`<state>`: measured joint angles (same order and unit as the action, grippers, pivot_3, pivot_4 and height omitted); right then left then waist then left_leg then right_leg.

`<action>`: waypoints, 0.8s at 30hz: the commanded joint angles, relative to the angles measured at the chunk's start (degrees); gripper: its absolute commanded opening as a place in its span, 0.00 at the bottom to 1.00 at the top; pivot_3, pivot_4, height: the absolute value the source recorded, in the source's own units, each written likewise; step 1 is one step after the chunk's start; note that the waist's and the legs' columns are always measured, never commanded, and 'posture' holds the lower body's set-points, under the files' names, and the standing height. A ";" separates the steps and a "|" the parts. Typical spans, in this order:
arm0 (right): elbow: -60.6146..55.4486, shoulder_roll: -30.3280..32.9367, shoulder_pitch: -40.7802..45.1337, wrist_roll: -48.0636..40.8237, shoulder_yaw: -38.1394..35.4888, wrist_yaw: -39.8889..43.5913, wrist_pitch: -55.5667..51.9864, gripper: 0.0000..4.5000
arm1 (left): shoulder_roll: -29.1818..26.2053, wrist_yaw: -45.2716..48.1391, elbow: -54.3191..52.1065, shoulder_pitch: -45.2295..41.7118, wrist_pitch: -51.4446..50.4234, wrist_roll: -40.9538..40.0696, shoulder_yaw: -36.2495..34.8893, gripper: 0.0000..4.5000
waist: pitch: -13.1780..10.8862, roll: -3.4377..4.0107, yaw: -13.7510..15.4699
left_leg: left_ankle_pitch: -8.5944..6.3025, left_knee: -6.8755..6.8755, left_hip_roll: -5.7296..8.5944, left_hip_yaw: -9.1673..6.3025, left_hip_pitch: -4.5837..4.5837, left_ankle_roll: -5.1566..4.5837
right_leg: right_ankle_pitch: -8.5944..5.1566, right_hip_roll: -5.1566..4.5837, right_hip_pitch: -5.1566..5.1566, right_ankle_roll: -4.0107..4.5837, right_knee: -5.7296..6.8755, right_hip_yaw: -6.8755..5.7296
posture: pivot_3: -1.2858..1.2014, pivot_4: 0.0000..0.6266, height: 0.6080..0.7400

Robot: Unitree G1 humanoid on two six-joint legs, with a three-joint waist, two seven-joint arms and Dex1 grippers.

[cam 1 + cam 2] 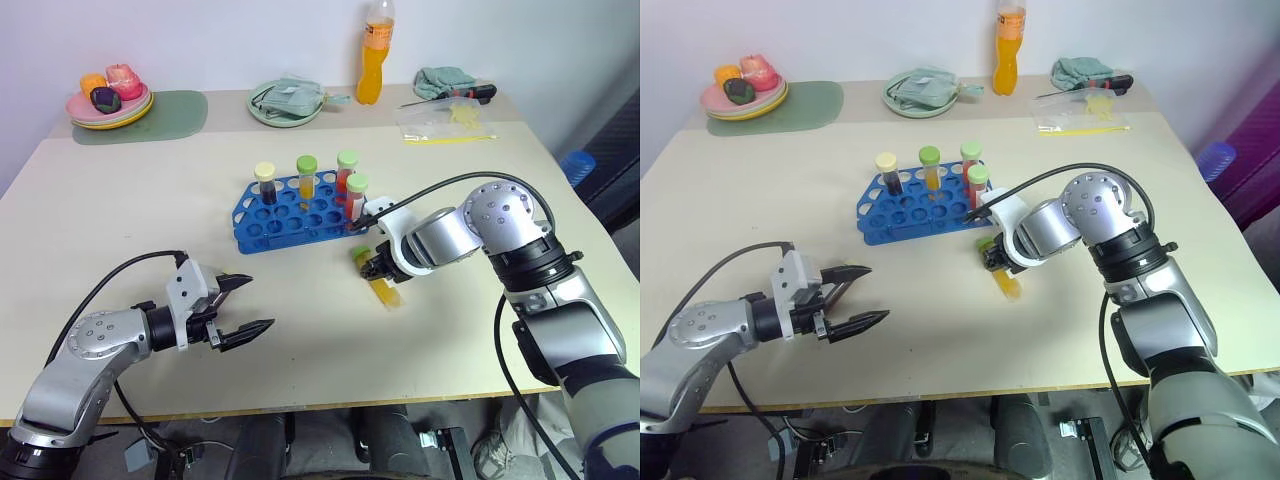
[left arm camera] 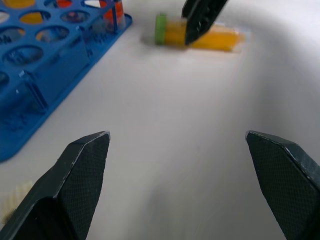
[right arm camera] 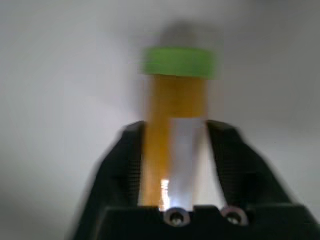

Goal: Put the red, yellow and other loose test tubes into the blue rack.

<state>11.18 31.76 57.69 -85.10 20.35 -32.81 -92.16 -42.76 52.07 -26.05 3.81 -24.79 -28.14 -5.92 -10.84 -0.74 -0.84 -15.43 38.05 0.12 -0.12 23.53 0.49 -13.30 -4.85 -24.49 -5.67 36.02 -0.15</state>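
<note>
bright, even light from above, soft shadows on the table (image 1: 300, 330). head views sharp. right wrist view blurred: the yellow tube (image 3: 175, 135) between the right gripper (image 3: 175, 165) fingers is smeared, glare on its label. left wrist view soft beyond the left gripper (image 2: 177, 165).

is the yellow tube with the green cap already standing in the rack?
No, the yellow tube lies flat on the table beside the blue rack, with the right tool closed around it.
</note>
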 commanded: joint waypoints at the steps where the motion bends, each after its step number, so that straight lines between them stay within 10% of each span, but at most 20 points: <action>1: -5.62 -1.28 1.31 -1.81 -3.48 -1.96 0.13 0.16 | 0.04 -0.29 -1.62 -0.65 -0.10 -0.95 -0.82 1.00 | 0.00 0.01 -0.07 | 0.00 0.00 -0.02 0.00 0.00 0.00 | 0.00 0.02 0.00 0.00 0.00 0.00 | 0.52 0.24 1.00; 9: -39.71 -0.15 -11.40 28.86 -3.00 30.20 35.61 0.16 | 0.86 -1.83 -0.93 -0.47 0.04 -1.37 -2.29 1.00 | 0.00 0.00 0.08 | -0.06 -0.03 -0.18 -0.14 0.09 -0.10 | -0.03 0.31 -0.07 -0.14 -0.01 -0.06 | 0.52 0.24 1.00; 16: -22.89 -14.82 -22.66 58.96 0.14 37.24 75.16 0.16 | 3.10 -4.94 -0.08 -2.33 -1.00 -2.03 -2.49 1.00 | 0.05 -0.08 -0.15 | -0.04 0.07 -0.14 -0.03 -0.03 -0.06 | -0.03 0.28 0.01 -0.11 0.04 0.00 | 0.52 0.24 1.00; 24: -6.66 -26.24 -23.22 69.40 -2.37 41.95 92.08 0.16 | 3.06 -5.34 -0.45 -2.73 -1.48 -2.09 -2.82 1.00 | 0.04 -0.06 -0.18 | -0.02 -0.03 -0.14 -0.05 -0.05 -0.03 | -0.02 0.27 -0.04 -0.10 0.09 0.00 | 0.52 0.24 1.00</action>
<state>4.74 6.57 34.32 -17.18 19.75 7.93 -3.61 -39.47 47.04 -25.09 1.42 -26.09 -29.39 -7.49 -10.80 -0.79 -1.02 -15.45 38.02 -0.03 -0.18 23.48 0.48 -13.32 -4.60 -24.53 -5.77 36.11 -0.15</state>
